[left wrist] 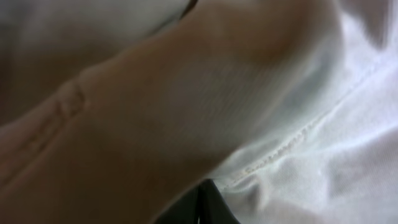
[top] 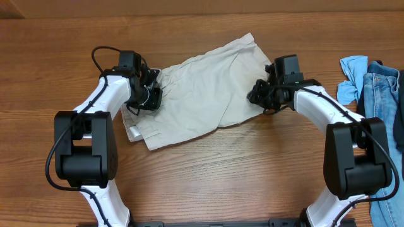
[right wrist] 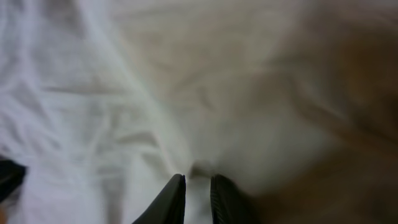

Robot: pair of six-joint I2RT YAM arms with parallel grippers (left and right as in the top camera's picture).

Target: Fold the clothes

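Note:
The pale beige shorts (top: 205, 91) lie partly folded and wrinkled on the wooden table in the overhead view. My left gripper (top: 149, 94) is at their left edge. In the left wrist view its dark fingertips (left wrist: 199, 208) are pressed together under a seamed fold of the shorts (left wrist: 205, 106), which fills the frame. My right gripper (top: 259, 94) is at the shorts' right edge. In the right wrist view its two fingers (right wrist: 198, 196) are nearly closed but not yet pinching the shorts (right wrist: 155, 106).
A pile of blue denim jeans (top: 382, 85) and a light blue cloth (top: 352, 74) lie at the table's right edge, close to the right arm. Bare wooden table (top: 208, 183) stretches in front of the shorts.

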